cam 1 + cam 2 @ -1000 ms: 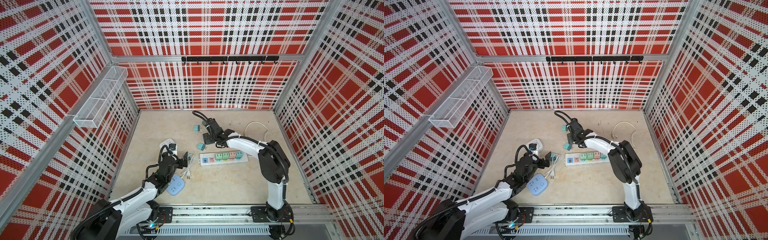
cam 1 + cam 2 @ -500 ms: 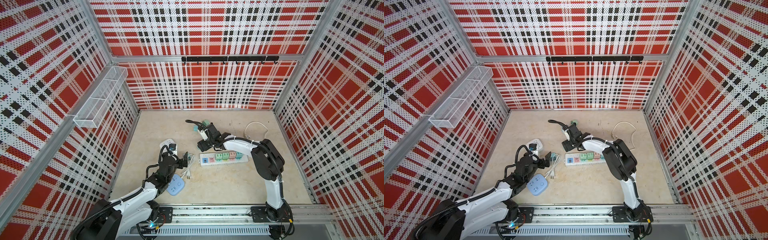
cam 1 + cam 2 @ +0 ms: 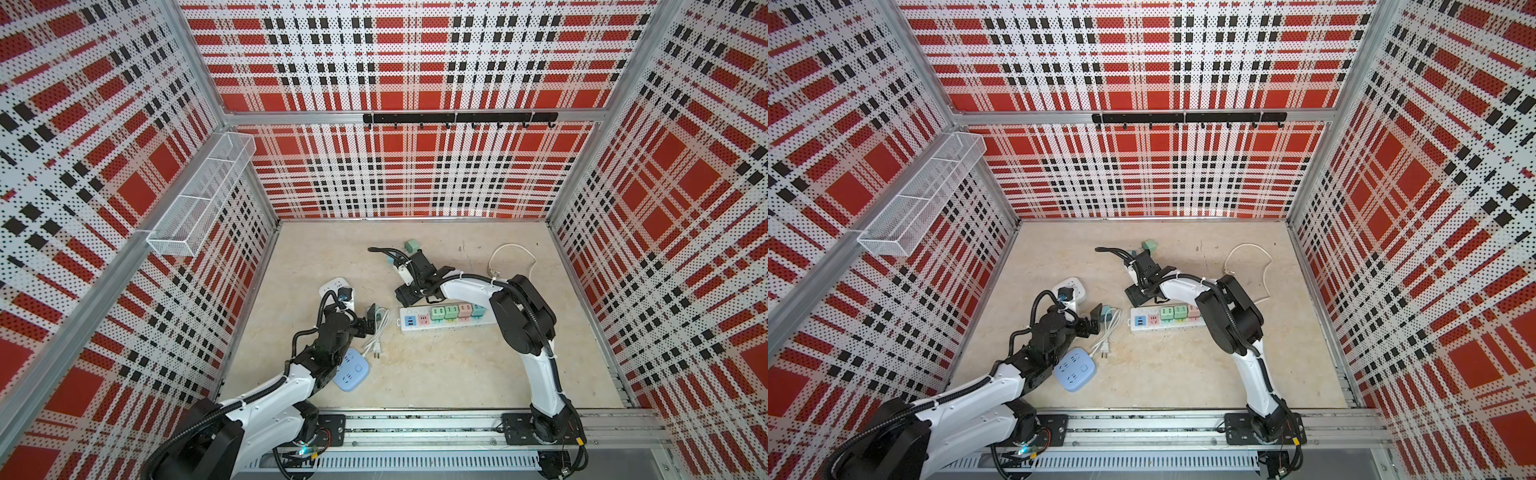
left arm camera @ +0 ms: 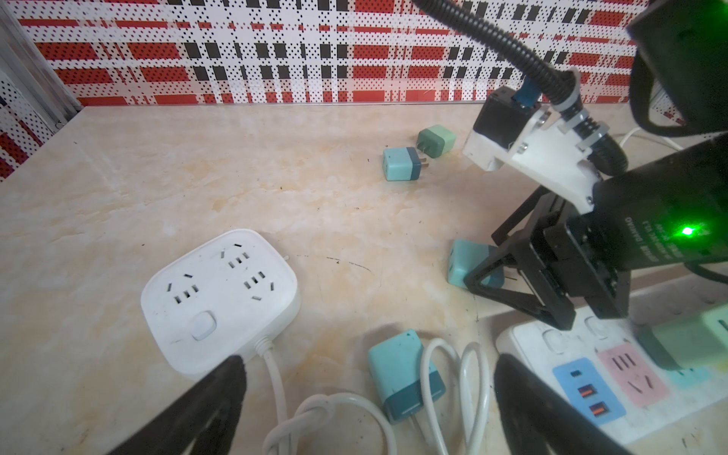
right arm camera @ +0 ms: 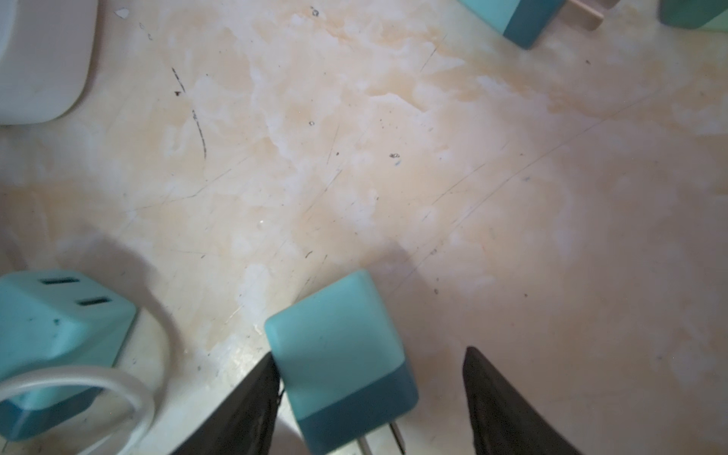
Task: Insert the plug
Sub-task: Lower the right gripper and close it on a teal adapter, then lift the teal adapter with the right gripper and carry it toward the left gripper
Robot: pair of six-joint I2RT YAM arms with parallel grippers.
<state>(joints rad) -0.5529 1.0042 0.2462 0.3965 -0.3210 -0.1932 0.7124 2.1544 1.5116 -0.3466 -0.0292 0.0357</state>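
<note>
Right wrist view: my right claw [image 5: 370, 351] half-open astride teal plug [image 5: 340, 366] on counter [image 5: 394, 157], one finger [image 5: 260, 394] touching, no grip; prongs toward my wrist. Power strip [image 3: 409, 322] just near-right. Left claw [image 4: 372, 364] wide open, empty.

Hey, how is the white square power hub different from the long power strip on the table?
The white square hub is squarish with rounded corners; the long power strip is a narrow bar. The hub's sockets are all empty; the strip carries a row of coloured adapters. The hub's face is plain white; the strip has blue and pink panels. Both have white bodies and lie flat.
</note>
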